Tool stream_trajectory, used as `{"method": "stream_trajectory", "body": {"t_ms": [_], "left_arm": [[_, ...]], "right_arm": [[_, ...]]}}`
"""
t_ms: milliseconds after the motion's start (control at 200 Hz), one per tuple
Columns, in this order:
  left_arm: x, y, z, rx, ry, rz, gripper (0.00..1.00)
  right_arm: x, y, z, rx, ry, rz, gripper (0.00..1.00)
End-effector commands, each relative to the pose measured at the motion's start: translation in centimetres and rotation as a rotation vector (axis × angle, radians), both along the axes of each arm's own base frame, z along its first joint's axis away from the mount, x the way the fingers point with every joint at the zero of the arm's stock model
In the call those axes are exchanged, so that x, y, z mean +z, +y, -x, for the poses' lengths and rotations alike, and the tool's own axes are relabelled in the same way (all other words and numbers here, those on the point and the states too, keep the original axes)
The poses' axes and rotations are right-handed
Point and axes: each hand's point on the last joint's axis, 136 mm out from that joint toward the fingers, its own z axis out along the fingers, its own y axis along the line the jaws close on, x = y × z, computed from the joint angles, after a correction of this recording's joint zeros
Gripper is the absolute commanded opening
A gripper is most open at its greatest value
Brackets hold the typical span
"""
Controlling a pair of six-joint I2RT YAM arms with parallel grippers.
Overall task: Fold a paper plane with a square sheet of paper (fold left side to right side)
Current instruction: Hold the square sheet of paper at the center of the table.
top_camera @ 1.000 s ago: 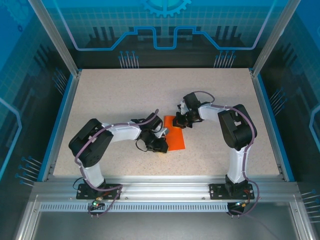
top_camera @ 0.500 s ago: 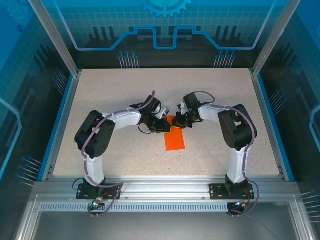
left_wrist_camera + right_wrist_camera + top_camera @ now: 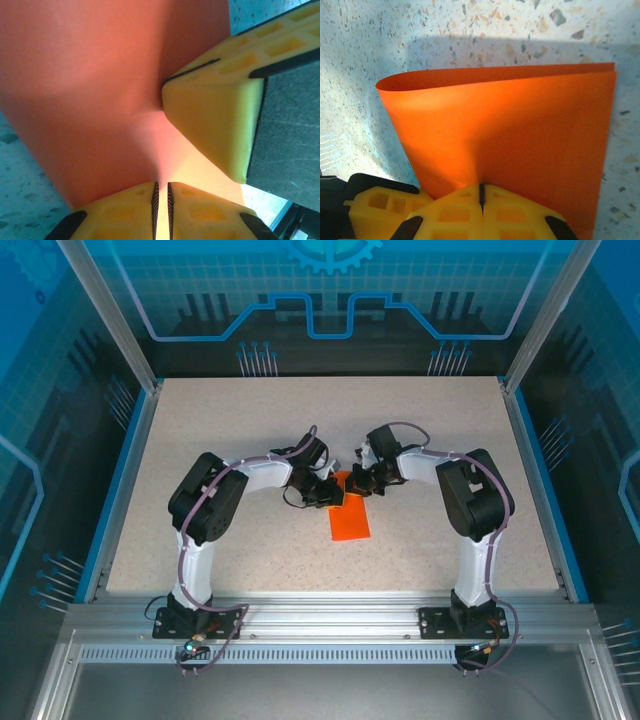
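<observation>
On a pale speckled worktop (image 3: 230, 430) the left arm (image 3: 205, 510) bends in from the left and sets the left gripper (image 3: 328, 494) about midway along the left long side of a thin, bright orange sheet of paper (image 3: 351, 523). The sheet lies doubled over as a narrow strip at the middle of the worktop, between the two arms. From the left wrist, the gripper's yellow fingers (image 3: 120, 215) stand almost together, only a slit between them, nipping the edge of the sheet, which bows up uncreased before them. A yellow finger of the other gripper (image 3: 215, 120) sits against the paper just beside. The right gripper (image 3: 360, 482) meets the strip's far end from the right, close to its partner. From the right wrist, its fingers (image 3: 450, 210) are clamped tight on the sheet's near edge. The paper curls over in a soft, rounded bend at the left and its two layers nearly meet at the right, while the right arm (image 3: 470, 500) arches back to its base
</observation>
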Motion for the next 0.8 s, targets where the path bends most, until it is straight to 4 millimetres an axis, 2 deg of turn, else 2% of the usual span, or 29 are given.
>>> {"method": "stream_trajectory", "body": {"t_ms": [0,130,230,320,375,485,615,700,795], "left_arm": [[-1.6,0.7,0.5,0.021,0.043,-0.056,0.16],[-2.2,0.9,0.8,0.022,0.057,-0.069,0.16],[-2.4,0.9,1.0,0.023,0.061,-0.074,0.16],[-2.3,0.8,0.9,0.021,0.056,-0.076,0.16],[-2.3,0.8,0.9,0.020,0.055,-0.079,0.16],[-2.3,0.7,0.9,0.018,0.055,-0.080,0.16],[-2.4,0.8,1.0,0.018,0.057,-0.083,0.16],[-2.4,0.8,1.0,0.019,0.056,-0.083,0.16],[-2.3,0.8,1.0,0.017,0.055,-0.083,0.16]], "right_arm": [[1.3,-0.3,-0.9,-0.018,-0.041,0.006,0.03],[3.7,-0.3,-1.5,-0.014,-0.109,0.001,0.10],[5.3,-1.0,-1.2,-0.012,-0.145,0.021,0.16],[6.0,-1.6,0.2,-0.001,-0.144,0.031,0.17],[6.2,-1.7,1.5,0.017,-0.128,0.023,0.13],[5.5,-2.0,4.6,0.058,-0.068,0.027,0.06],[4.2,-1.9,7.9,0.087,-0.016,0.033,0.04],[3.0,-1.7,9.1,0.102,0.016,0.041,0.04],[2.0,-1.6,9.6,0.111,0.035,0.053,0.04]]}}
